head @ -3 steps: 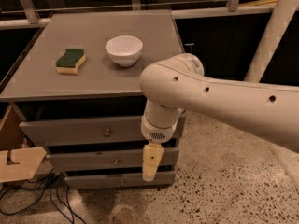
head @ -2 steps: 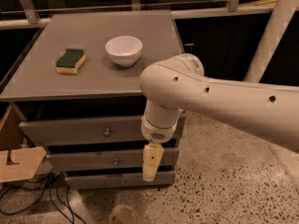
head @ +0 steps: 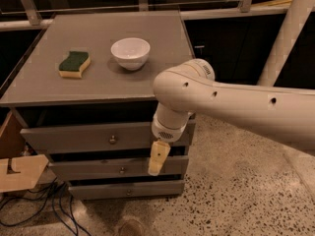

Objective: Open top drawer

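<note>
The grey cabinet has three drawer fronts. The top drawer [head: 74, 137] is the tallest, with a small round metal knob [head: 112, 139] at its centre, and it looks pushed in. My gripper [head: 157, 160] hangs from the white arm [head: 231, 107], pointing down in front of the right part of the drawer fronts. It is to the right of the knob and a little lower, apart from it, and it holds nothing that I can see.
A white bowl [head: 130, 52] and a green-and-yellow sponge [head: 74, 64] sit on the cabinet top [head: 39, 90]. Two slimmer drawers [head: 88, 169] lie below. A wooden piece [head: 19, 173] and cables [head: 44, 200] are at the lower left. Speckled floor [head: 236, 191] lies to the right.
My gripper has moved level toward the drawers. The drawers, bowl and sponge have not moved.
</note>
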Available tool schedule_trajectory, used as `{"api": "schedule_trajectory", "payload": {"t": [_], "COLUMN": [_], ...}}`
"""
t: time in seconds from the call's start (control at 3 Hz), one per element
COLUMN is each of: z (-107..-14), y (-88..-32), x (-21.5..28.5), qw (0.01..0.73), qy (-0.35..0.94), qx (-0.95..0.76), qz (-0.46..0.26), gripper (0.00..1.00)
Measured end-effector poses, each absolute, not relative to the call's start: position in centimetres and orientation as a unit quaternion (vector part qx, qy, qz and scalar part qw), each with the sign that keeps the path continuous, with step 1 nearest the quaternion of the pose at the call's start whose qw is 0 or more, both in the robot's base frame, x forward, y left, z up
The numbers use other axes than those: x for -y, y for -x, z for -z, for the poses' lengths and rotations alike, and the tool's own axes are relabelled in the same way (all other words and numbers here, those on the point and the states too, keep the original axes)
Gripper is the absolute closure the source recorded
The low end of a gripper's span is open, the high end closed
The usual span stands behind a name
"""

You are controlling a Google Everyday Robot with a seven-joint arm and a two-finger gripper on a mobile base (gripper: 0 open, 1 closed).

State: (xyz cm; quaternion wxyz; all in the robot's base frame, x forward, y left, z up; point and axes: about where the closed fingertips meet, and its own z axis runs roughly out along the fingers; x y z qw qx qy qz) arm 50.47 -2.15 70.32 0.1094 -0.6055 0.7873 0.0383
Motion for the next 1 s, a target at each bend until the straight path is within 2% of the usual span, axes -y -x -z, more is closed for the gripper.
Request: {"api": "schedule_trajectory", "payload": {"t": [1.0], "z": [-67.5], "y": [-56.6], "x": [3.3], "qw": [0.124], "qy": [0.578], "qx": [-0.806], "qz": [-0.025], "gripper": [0.0]}}
